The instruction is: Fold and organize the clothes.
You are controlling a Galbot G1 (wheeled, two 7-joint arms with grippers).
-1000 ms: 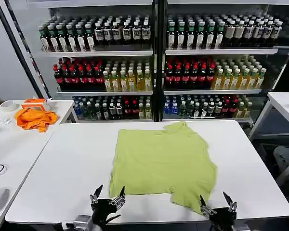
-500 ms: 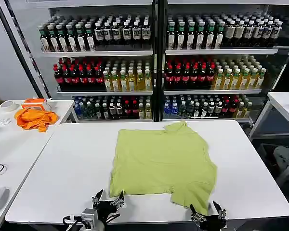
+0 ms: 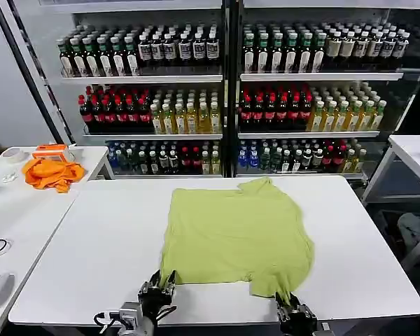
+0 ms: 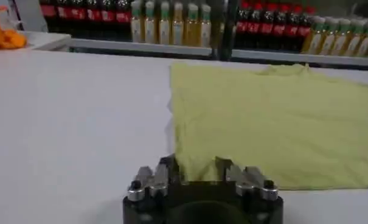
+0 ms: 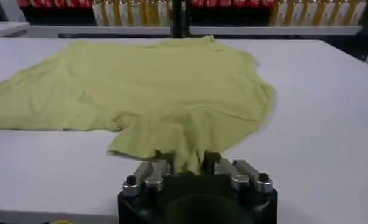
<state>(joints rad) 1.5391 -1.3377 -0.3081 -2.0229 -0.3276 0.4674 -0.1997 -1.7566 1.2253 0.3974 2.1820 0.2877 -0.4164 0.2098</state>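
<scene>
While pinching: both grippers grip the shirt's near hem.
Shirt (image 3: 234, 234): flat, table (image 3: 98, 238) centre.
Left gripper (image 4: 194, 171): clamped on near-left corner.
Right gripper (image 5: 187, 163): clamped on near-right corner.
Fold axis: away, toward far edge.

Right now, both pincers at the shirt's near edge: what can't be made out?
- Left pincer: its body hides the fingertips' contact with the T-shirt in the left wrist view.
- Right pincer: fabric bunches between the fingers; the grip depth is hidden in the right wrist view.
- Head view: both arms cut off by the bottom edge.
- Shirt's underside: hidden against the table.
</scene>
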